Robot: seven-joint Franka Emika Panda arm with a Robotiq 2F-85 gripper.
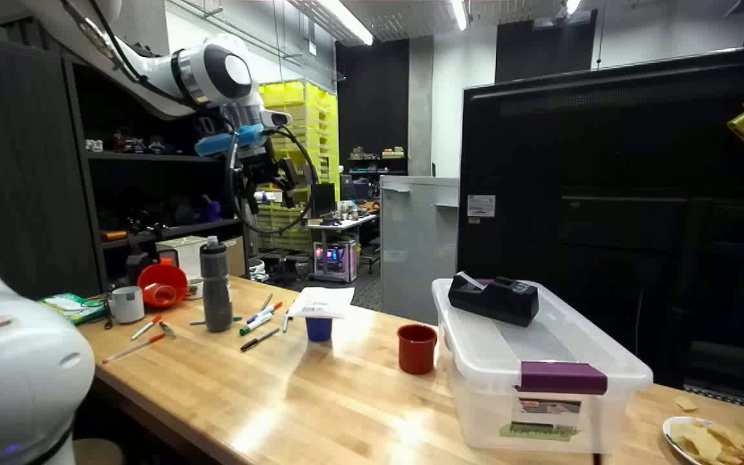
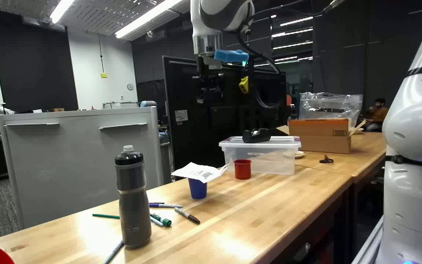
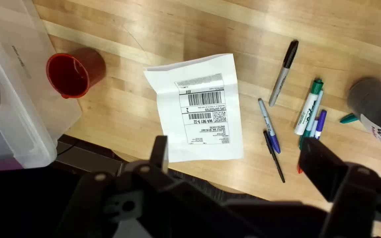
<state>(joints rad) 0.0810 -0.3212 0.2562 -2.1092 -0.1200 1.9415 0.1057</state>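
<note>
Fingers [image 3: 322, 168] apart — "UPS EXPEDITED" paper [image 3: 202, 109]

Here's the white paper [image 3: 199, 109], creased, its printed shipping label and barcodes facing up, lying right across the top of the blue cup [image 2: 197, 189] and overhanging it on every side. In an exterior view, a corner [image 2: 223, 169] kicks upward! Below, the cup stands upright on the wooden tabletop [image 1: 333, 400], near the red mug [image 3: 78, 72], its mouth covered, and seen from the wrist it's completely hidden.
</note>
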